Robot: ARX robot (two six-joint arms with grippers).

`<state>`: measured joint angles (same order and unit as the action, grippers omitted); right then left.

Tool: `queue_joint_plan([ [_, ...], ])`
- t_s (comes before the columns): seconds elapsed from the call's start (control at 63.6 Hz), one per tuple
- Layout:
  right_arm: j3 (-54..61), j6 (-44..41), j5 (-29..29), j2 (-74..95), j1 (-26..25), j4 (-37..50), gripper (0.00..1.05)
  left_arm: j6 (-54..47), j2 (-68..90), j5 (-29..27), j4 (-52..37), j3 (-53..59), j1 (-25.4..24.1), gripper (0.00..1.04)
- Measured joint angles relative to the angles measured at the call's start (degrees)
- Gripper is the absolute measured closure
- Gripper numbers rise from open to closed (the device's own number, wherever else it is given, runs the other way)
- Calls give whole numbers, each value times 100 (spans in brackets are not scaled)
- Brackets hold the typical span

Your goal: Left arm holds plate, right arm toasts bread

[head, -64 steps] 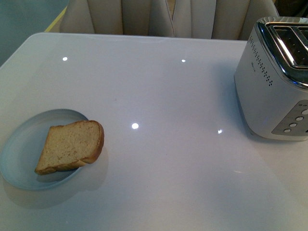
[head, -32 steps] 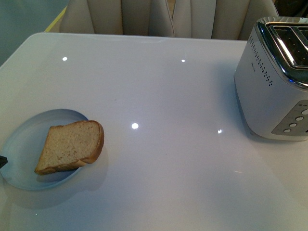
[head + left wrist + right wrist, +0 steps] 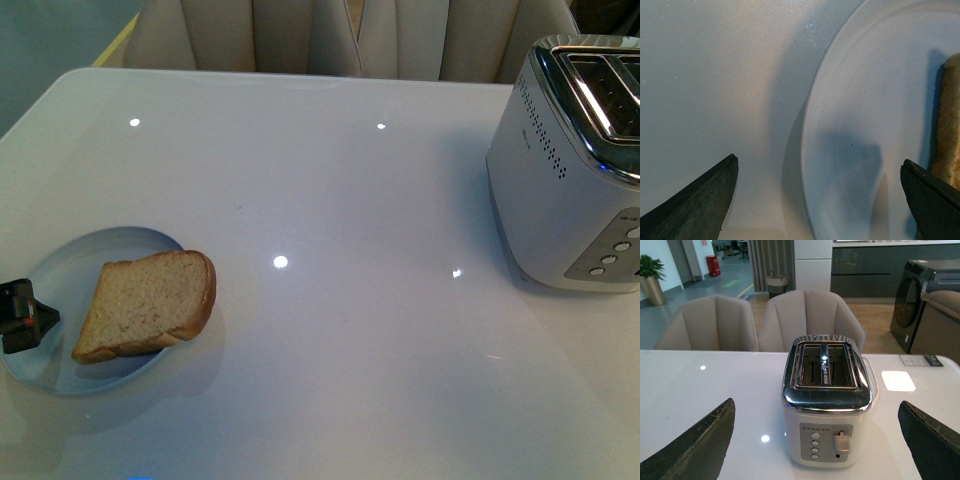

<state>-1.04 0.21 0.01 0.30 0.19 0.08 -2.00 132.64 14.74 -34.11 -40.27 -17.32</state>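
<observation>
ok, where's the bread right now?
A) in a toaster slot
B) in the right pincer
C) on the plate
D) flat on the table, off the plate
C: the bread lies on the plate, one end over its rim; both slots of the toaster are empty, and the right pincer is open and holds nothing.
</observation>
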Motion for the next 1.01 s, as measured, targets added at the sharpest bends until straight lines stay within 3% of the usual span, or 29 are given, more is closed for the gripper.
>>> queue_joint_plan([
  [0.314, 0, -2, 0, 0, 0, 0, 9, -13, 136, -127, 33, -240, 96, 9],
  [0.77, 0, 0, 0, 0, 0, 0, 9, 46, 162, -31, 280, -330, 129, 91],
  [0.865, 0, 0, 0, 0, 0, 0, 9, 144, 127, 81, 310, -348, 125, 101],
  [1.006, 0, 0, 0, 0, 0, 0, 9, 299, 90, 227, 380, -350, 107, 102],
])
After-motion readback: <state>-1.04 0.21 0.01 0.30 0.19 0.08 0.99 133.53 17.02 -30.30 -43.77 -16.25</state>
